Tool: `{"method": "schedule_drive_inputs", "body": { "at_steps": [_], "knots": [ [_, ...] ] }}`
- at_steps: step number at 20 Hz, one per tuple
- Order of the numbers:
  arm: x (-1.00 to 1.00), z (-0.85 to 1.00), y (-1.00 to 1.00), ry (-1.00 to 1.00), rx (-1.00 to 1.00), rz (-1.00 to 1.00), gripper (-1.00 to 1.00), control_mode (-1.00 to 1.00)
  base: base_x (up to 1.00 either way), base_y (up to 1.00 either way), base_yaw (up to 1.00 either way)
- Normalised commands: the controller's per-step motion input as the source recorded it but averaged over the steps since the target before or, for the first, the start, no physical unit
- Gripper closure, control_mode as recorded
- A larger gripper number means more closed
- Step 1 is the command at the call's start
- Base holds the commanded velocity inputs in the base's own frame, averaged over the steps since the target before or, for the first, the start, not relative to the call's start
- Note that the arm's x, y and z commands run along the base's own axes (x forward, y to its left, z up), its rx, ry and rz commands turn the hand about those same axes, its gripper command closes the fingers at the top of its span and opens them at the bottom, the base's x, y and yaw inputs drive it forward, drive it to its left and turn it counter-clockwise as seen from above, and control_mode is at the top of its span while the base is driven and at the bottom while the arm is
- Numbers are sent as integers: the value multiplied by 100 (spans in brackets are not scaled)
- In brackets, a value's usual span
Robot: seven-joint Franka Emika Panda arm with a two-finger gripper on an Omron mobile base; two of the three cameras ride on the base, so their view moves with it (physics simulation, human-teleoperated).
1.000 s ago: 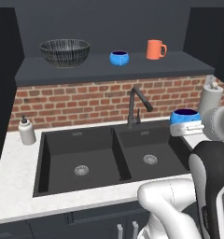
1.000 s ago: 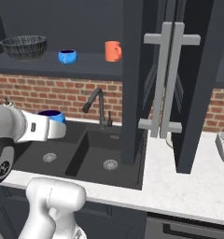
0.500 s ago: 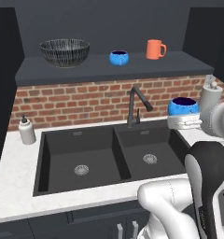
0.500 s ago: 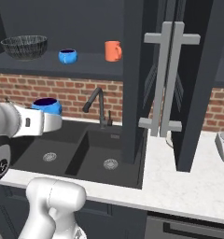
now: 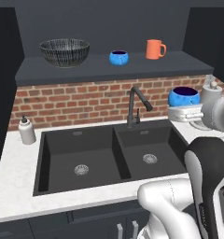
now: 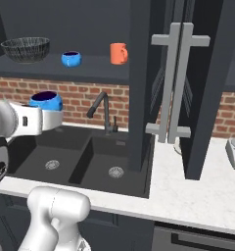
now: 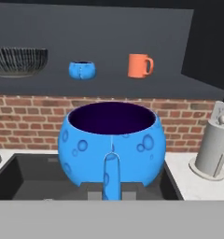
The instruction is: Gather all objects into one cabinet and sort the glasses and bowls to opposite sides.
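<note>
Blue cup [image 7: 111, 144] sits clamped by its handle in the closed fingers [image 7: 111, 186] above the sink [image 5: 109, 154], below the shelf [image 5: 109, 70] carrying bowl [image 5: 64, 51], second cup [image 5: 118, 58] and mug [image 5: 154, 49].

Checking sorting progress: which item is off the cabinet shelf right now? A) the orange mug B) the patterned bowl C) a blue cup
C: one blue cup sits in the shut gripper above the sink, below the shelf.

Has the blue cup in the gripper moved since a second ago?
Yes. The held blue cup has risen against the brick wall behind the faucet, toward the shelf.
</note>
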Motion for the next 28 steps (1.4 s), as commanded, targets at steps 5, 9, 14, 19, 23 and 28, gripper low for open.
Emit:
{"method": "schedule_drive_inputs", "body": {
  "at_steps": [5,9,14,19,23,28],
  "knots": [
    [0,35,0,0,0,0,100,-100,0,0,0],
    [4,22,0,0,0,0,100,-100,0,0,0],
    [29,2,0,0,-1,0,100,-100,0,0,0],
    [57,0,0,-1,-1,0,100,-100,0,0,0],
    [67,0,0,-7,0,0,100,-100,0,0,0],
    [60,0,0,-4,0,0,100,-100,0,0,0]
  ]
}}
